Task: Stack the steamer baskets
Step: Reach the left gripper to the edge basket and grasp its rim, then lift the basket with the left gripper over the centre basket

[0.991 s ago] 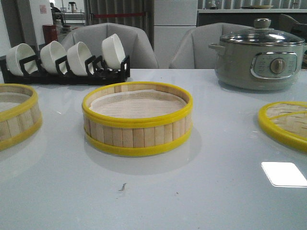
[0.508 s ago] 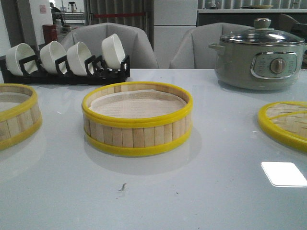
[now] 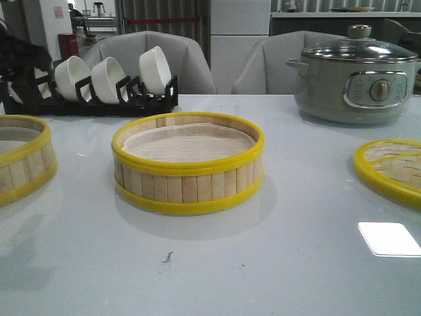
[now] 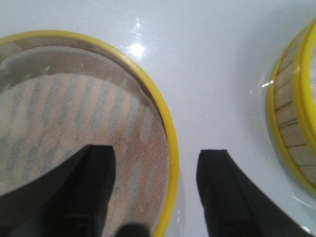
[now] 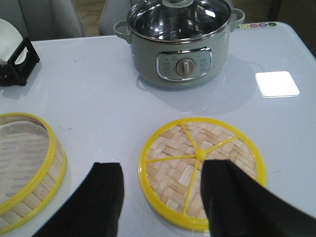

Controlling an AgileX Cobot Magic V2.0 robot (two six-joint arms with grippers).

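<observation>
Left gripper (image 4: 155, 190): jaws spread wide, nothing between them but air; one finger (image 4: 94, 182) hangs over the cloth liner (image 4: 74, 123) inside the left steamer basket (image 4: 165, 128), the other over bare table just outside its yellow rim, so the rim runs between the two. Dark bulk of the left arm (image 3: 16, 56) shows at the far left of the front view, in front of the bowl rack.

Right gripper (image 5: 160, 197): jaws parted, holding nothing, poised above the near-left edge of the woven steamer lid (image 5: 202, 170), a flat yellow-rimmed disc with yellow spokes lying on the table.

Steamer baskets, two: left steamer basket at the table's left edge, cut off in the front view; centre steamer basket (image 3: 187, 181) standing alone mid-table, lined with pale cloth, well apart from the left one. Not stacked.

Electric pot (image 3: 355, 79), grey-green, glass lid on, at the back right, beyond the woven lid.

Bowl rack (image 3: 131, 99), black, at the back left, with white bowls (image 3: 154, 69) standing on edge.

Table (image 3: 296, 263), glossy white.

Chairs (image 3: 191, 66), grey, two behind the table.
</observation>
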